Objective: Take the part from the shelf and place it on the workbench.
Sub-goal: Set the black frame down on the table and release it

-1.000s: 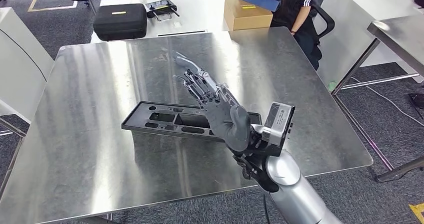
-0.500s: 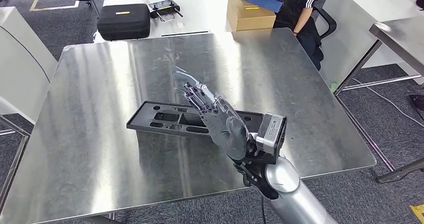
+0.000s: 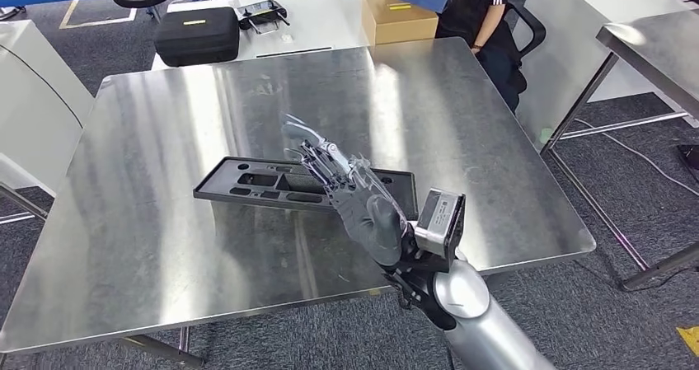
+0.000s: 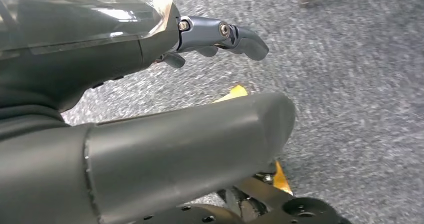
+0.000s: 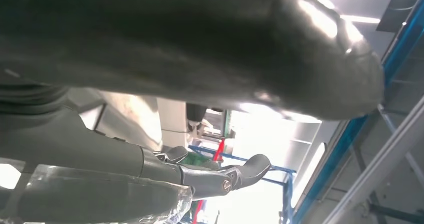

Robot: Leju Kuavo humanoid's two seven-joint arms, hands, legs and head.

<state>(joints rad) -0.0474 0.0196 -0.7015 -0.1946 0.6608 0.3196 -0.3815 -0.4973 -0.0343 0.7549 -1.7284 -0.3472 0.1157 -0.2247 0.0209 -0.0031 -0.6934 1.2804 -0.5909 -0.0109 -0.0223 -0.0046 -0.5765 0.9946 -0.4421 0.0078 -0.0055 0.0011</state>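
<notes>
Right hand [image 3: 358,197] held, fingers spread, above part [image 3: 247,182] on workbench [image 3: 140,222].

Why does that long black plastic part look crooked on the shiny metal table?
The long black plastic part lies flat on the steel workbench, at a slant to its edges. The right hand hovers open above it. Nothing looks spilled or broken.

Right arm [image 3: 482,325]: silver rounded shell, black joint parts at wrist w/ thin dark cable. Boxy grey camera unit [image 3: 438,219] on wrist, pale label on side. Right hand [image 3: 354,193]: dark grey rubbery palm and thick thumb, fingers w/ clear covers over metal links. Left hand [image 4: 150,99]: grey thumb, clear cover, dark metal finger [image 4: 225,34] w/ round screw.
</notes>
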